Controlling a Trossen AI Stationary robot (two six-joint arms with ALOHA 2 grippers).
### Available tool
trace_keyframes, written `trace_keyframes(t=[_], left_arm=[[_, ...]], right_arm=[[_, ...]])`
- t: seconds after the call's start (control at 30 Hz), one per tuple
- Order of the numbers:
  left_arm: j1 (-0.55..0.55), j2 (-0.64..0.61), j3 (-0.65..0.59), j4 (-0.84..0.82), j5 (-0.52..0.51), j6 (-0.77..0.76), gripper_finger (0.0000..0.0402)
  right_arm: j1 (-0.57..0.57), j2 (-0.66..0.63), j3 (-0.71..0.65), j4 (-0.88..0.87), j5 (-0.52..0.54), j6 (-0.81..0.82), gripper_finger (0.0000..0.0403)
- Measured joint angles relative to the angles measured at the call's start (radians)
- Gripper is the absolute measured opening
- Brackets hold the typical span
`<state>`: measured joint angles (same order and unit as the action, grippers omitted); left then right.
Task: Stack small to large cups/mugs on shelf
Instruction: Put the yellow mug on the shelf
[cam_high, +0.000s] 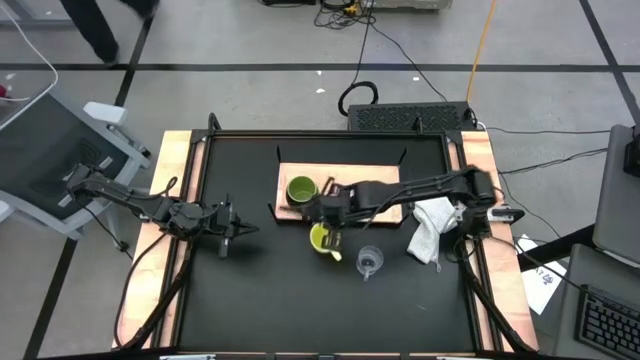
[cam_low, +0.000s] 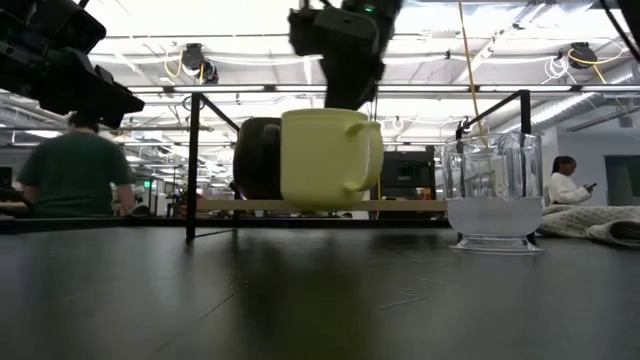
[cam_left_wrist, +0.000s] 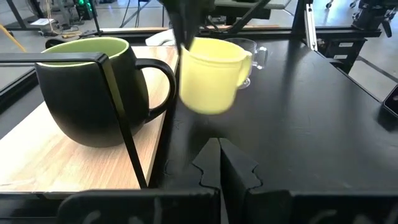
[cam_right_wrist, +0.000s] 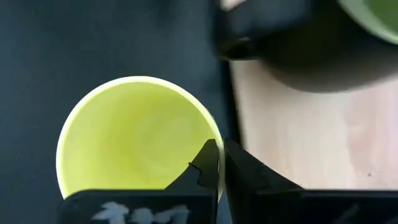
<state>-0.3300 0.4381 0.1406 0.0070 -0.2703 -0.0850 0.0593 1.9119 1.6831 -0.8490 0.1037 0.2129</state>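
Cups and shelf
Olive mug (cam_high: 301, 189) upright on shelf (cam_high: 385, 205); yellow mug (cam_high: 324, 240) lifted just off shelf's front edge; clear cup (cam_high: 369, 263) upright near shelf.

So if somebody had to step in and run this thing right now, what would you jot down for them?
Right gripper: shut on the yellow mug's rim, holding it off the table just in front of the shelf.
Left gripper: shut, idle at the table's left.
Done: the green mug stands on the shelf.
Left: set the yellow mug into the green one, then the clear cup, now on the table by the white cloth.
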Motion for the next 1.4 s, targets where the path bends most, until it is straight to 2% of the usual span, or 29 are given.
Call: trace_keyframes(t=[0.13, 0.27, 0.93, 1.0, 1.4], left_arm=[[0.000, 0.000, 0.000, 0.006, 0.000, 0.001, 0.0001], [0.000, 0.000, 0.000, 0.018, 0.000, -0.002, 0.0001], [0.000, 0.000, 0.000, 0.010, 0.000, -0.023, 0.0001], [0.000, 0.000, 0.000, 0.005, 0.000, -0.023, 0.0001], [0.000, 0.000, 0.000, -0.007, 0.009, -0.019, 0.0001]], right_arm=[[-0.044, -0.118, -0.140, 0.057, 0.000, 0.022, 0.0000], [-0.095, -0.194, -0.212, 0.069, 0.000, 0.040, 0.0000], [-0.287, -0.218, -0.186, -0.015, -0.022, 0.155, 0.0000], [-0.295, -0.218, -0.186, -0.033, -0.053, 0.170, 0.0000], [-0.294, -0.218, -0.185, -0.054, -0.054, 0.216, 0.0000]])
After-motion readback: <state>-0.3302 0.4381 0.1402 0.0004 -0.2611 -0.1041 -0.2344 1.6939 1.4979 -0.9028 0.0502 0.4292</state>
